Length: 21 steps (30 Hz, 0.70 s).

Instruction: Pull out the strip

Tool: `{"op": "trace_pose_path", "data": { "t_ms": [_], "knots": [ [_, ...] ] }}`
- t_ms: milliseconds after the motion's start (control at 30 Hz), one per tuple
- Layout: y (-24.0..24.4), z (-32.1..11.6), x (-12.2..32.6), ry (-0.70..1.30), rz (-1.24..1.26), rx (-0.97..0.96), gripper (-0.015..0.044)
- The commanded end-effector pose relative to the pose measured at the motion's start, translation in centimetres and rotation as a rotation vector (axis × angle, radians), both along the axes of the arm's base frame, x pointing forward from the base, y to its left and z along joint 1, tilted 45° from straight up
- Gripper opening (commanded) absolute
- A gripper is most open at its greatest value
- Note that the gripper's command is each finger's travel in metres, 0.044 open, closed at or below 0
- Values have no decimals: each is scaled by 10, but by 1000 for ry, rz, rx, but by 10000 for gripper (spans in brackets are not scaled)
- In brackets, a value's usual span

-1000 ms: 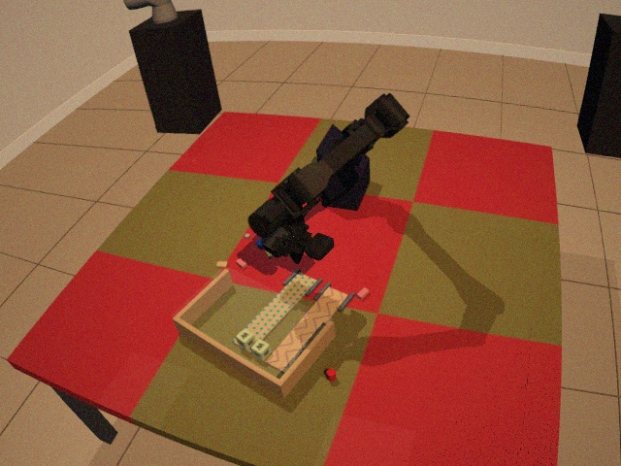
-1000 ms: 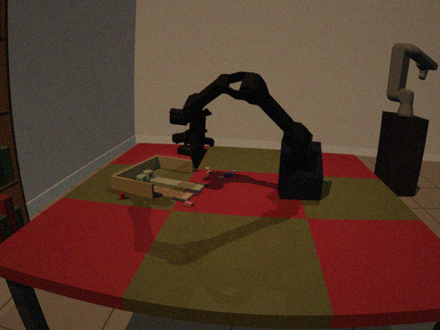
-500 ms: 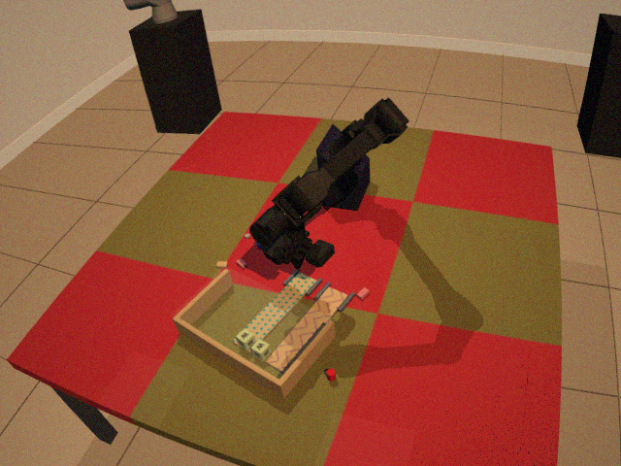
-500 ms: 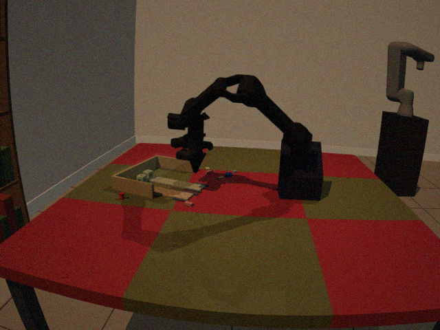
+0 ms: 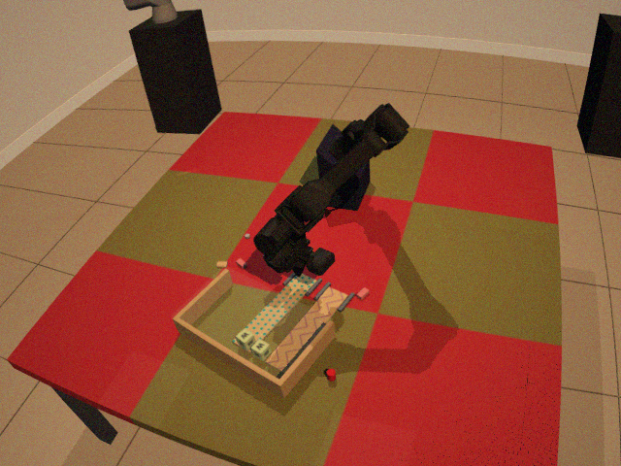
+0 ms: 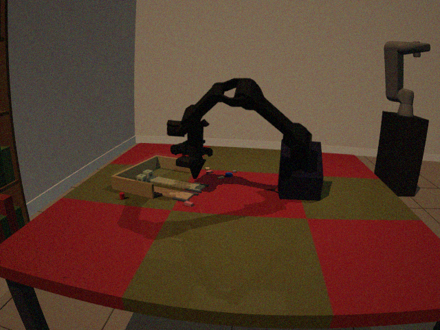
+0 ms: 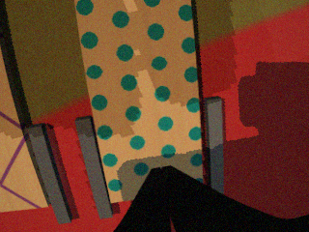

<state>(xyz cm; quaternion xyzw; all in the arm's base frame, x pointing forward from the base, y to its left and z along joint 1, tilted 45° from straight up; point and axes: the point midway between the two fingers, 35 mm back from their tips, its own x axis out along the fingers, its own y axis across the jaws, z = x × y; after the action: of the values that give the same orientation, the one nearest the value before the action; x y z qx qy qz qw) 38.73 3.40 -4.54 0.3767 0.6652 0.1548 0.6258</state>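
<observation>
Two pale cubes, each marked with a dark W, sit at the far end inside the wooden tray (image 5: 225, 350) (image 6: 131, 186). The left cube (image 5: 245, 339) is at the far end of the dotted strip (image 5: 273, 312) (image 7: 108, 87). The right cube (image 5: 260, 349) is close beside it, near the zigzag strip (image 5: 307, 328) (image 6: 177, 193) (image 7: 12, 166); what it rests on is unclear. Both strips stick out of the tray's open side. My gripper (image 5: 299, 273) (image 6: 194, 177) (image 7: 161, 177) is shut and empty, pointing down just above the dotted strip's near end.
Grey rails (image 5: 314, 286) (image 7: 95, 169) flank the strips' near ends. A pink block (image 5: 363, 293) (image 6: 188, 203) lies by the zigzag strip, another pink block (image 5: 241, 262) beyond the tray's left corner. A red cylinder (image 5: 331, 374) (image 6: 122, 195) stands outside the tray. A blue piece (image 6: 228, 174) lies towards the base.
</observation>
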Motion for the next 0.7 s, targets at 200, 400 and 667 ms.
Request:
{"op": "trace_pose_path", "data": {
  "t_ms": [200, 400, 667],
  "knots": [
    [12, -12, -1, 9, -2, 7, 0],
    [20, -18, -1, 9, -2, 8, 0],
    [23, -21, -1, 9, -2, 9, 0]
  ]
}}
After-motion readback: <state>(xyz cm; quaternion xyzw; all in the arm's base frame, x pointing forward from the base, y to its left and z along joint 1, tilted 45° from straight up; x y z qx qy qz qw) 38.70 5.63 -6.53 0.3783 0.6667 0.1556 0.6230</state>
